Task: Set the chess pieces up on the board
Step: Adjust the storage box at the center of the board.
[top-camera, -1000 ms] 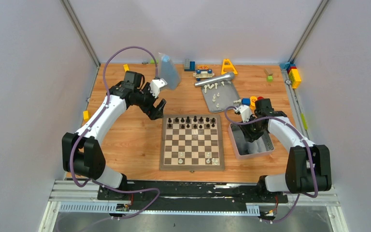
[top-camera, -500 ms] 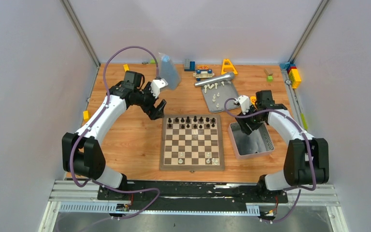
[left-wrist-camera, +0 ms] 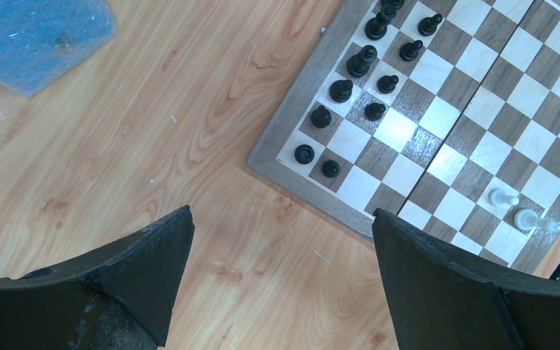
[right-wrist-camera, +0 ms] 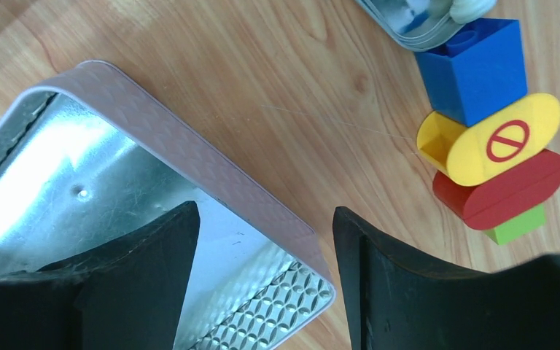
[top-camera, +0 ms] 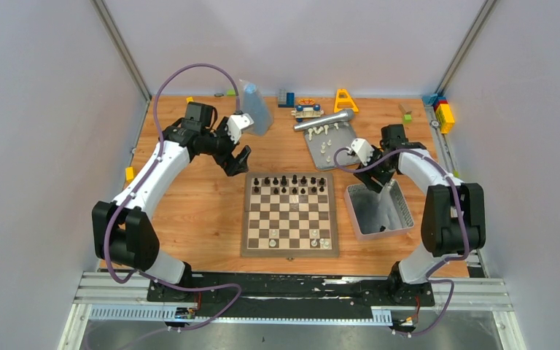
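The board (top-camera: 289, 250) lies in the middle of the table. Black chess pieces (top-camera: 292, 183) fill its far two rows, and a few white ones (top-camera: 314, 239) stand near the front. More white pieces (top-camera: 326, 146) lie on a flat grey tray (top-camera: 339, 154) behind the board. My left gripper (top-camera: 239, 162) hovers open beside the board's far left corner. In the left wrist view it (left-wrist-camera: 281, 215) frames bare wood, with the board's edge (left-wrist-camera: 281, 117) and black pieces (left-wrist-camera: 357, 62) ahead. My right gripper (top-camera: 374, 177) is open and empty above the far corner of a metal tin (right-wrist-camera: 189, 153).
The metal tin (top-camera: 354, 219) sits right of the board. A stack of blue, yellow and red toy blocks (right-wrist-camera: 496, 124) stands just beyond the right gripper. A blue bag (top-camera: 254, 108), a microphone (top-camera: 324, 120) and more toys line the back edge.
My right gripper has risen out of the tin toward the back and its jaws have spread apart. The left arm has drawn back slightly.
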Controlling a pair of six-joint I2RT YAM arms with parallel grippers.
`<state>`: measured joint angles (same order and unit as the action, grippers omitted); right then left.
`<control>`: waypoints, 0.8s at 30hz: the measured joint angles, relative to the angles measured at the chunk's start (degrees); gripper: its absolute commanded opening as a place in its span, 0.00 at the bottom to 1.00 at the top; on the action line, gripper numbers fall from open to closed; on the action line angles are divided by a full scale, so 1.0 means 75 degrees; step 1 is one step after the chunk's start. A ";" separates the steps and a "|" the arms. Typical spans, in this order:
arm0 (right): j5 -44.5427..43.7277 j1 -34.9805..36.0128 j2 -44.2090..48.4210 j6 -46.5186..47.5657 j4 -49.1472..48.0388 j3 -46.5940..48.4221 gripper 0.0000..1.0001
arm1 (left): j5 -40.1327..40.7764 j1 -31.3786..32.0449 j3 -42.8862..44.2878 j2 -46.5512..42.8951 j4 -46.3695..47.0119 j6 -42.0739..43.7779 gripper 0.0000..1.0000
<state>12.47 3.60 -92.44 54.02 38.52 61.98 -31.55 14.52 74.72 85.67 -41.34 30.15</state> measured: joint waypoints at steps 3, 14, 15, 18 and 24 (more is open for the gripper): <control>-0.0026 0.0000 -0.0233 0.0216 0.0149 0.0105 0.63 | -0.0026 0.0000 0.0000 0.0012 0.0000 0.0003 1.00; -0.0076 -0.0312 -0.0778 0.0437 0.0286 0.0326 0.15 | -0.0082 0.0000 0.0000 0.0096 -0.0003 0.0003 1.00; -0.0082 -0.0449 -0.0778 0.0417 0.0306 0.0326 0.13 | -0.0085 0.0000 0.0000 0.0096 -0.0003 0.0003 1.00; -0.0154 -0.0918 -0.0775 0.0361 0.0358 0.0326 0.10 | -0.0105 0.0000 0.0000 0.0096 0.0000 0.0000 1.00; -0.0469 -0.1714 -0.0475 -0.0105 0.0364 -0.0064 0.06 | -0.0128 0.0000 0.0000 0.0096 -0.0003 0.0003 1.00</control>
<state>8.95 -9.26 -96.01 53.23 41.25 61.49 -32.51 14.52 74.72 86.39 -41.36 30.17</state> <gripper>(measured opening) 0.079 0.998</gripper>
